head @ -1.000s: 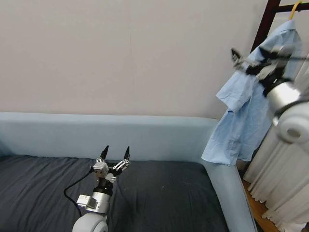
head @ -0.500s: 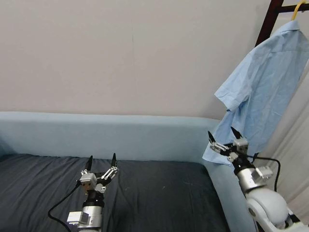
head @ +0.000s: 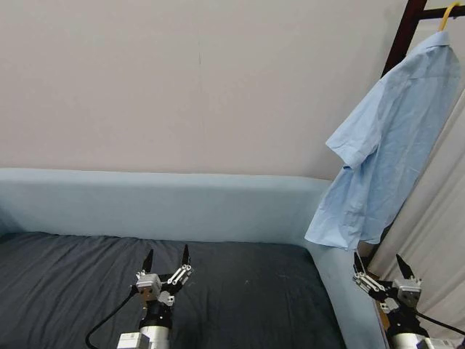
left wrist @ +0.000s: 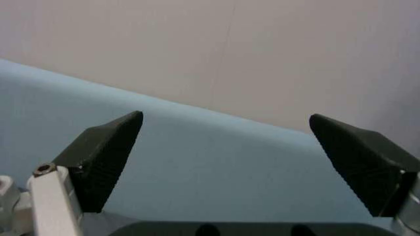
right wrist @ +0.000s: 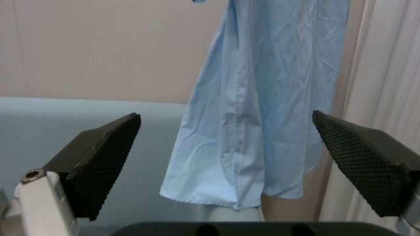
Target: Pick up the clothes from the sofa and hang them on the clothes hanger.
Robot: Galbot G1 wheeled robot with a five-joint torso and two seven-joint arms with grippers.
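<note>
A light blue shirt (head: 389, 138) hangs on a yellow hanger (head: 449, 10) from a dark wooden rack (head: 401, 33) at the upper right, draping past the sofa's arm; the right wrist view shows the shirt (right wrist: 262, 113) straight ahead. My right gripper (head: 383, 270) is low at the lower right, below the shirt's hem, open and empty. My left gripper (head: 166, 259) stands open and empty over the dark seat cushion (head: 73, 291). In the left wrist view its fingertips (left wrist: 105, 162) frame the pale blue backrest (left wrist: 217, 172).
The pale blue sofa (head: 182, 203) runs across the view, with its right arm (head: 349, 291) beside a white curtain (head: 436, 240). A plain wall (head: 182, 80) rises behind. The dark cushion lies bare.
My right gripper has moved away from the shirt and dropped from the hanger to low beside the sofa arm. The shirt still hangs on its hanger. My left gripper has sunk slightly.
</note>
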